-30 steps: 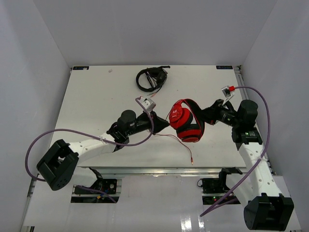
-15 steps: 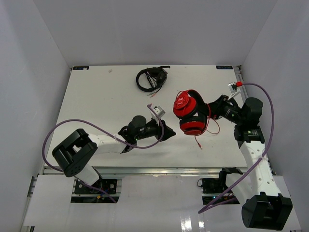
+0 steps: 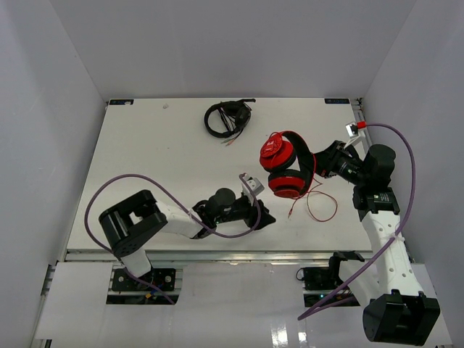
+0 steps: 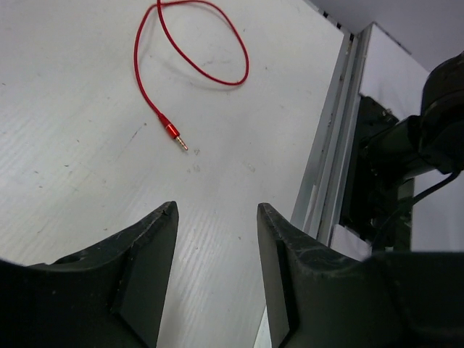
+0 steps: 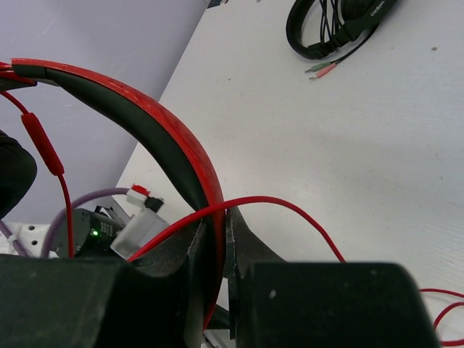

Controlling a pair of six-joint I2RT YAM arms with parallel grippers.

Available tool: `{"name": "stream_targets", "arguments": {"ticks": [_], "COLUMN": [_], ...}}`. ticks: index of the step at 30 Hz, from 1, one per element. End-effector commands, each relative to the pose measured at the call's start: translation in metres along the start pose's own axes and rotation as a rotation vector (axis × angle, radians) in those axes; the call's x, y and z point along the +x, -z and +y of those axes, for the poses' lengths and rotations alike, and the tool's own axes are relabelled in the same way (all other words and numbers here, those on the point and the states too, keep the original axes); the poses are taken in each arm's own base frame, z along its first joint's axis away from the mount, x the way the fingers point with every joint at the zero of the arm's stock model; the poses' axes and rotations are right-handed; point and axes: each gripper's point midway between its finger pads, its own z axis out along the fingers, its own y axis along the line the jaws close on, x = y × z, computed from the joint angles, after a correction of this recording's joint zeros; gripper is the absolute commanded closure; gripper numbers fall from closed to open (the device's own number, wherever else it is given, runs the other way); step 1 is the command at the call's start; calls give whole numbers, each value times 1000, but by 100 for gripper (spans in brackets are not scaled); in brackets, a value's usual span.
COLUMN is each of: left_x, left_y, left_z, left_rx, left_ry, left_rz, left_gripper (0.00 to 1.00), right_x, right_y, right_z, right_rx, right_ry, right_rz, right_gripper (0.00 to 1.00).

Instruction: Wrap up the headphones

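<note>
The left arm (image 3: pixel 174 216) is lying folded and low along the near side, its forearm pointing to the right. The left gripper (image 4: pixel 216 210) is hanging just above the surface with its fingers (image 4: pixel 145 268) spread apart and nothing between them. The right arm (image 3: pixel 380 225) is reaching up the right side, wrist bending leftward, and the right gripper (image 5: pixel 217 225) is clamping the headband of the headphones (image 3: pixel 285 167).

Left of the right pincer (image 5: pixel 220 233), the ear cups of the headphones (image 5: pixel 163 138) are falling outside the frame; ahead of the left pincer (image 4: pixel 216 217), the cable (image 4: pixel 136 54) is running off-frame.
</note>
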Motion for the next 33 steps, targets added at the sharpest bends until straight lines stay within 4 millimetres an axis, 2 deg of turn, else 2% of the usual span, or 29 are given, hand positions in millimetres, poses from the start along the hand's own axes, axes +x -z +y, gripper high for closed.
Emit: {"name": "stream_targets", "arguments": {"ticks": [1,5,8,15,20,26,30,33], "left_x": [-1,14,15,-11,-55,-78,-93,-95], "left_y": [-34,-53,-58,-77,-93,-118,-121,-124], "left_z": [-7,3,13,14,2,-9,-18,-21], "left_rx": [15,-29,-69,-70,-7,80,135,165], "left_ry": [-16,2,-16,-63,-22,-2,19,54], "left_rz": [-15,-8,-25,-123,-340,-433,-506,-527], "left_gripper": [40,33,29,28,20,19,18,18], "right_x": [-25,-25,-24,-20,-22,-21,-17,-16], "right_y": [6,8,11,11,13,14,14,14], "right_z": [14,15,17,19,15,13,14,15], "right_rx": [17,38,40,41,80,95,86,81], "right_ry": [26,1,-11,-80,-110,-131,-148,-152], "right_rz": [-59,-57,-56,-54,-67,-72,-67,-66], "right_gripper": [92,92,92,92,92,92,92,92]}}
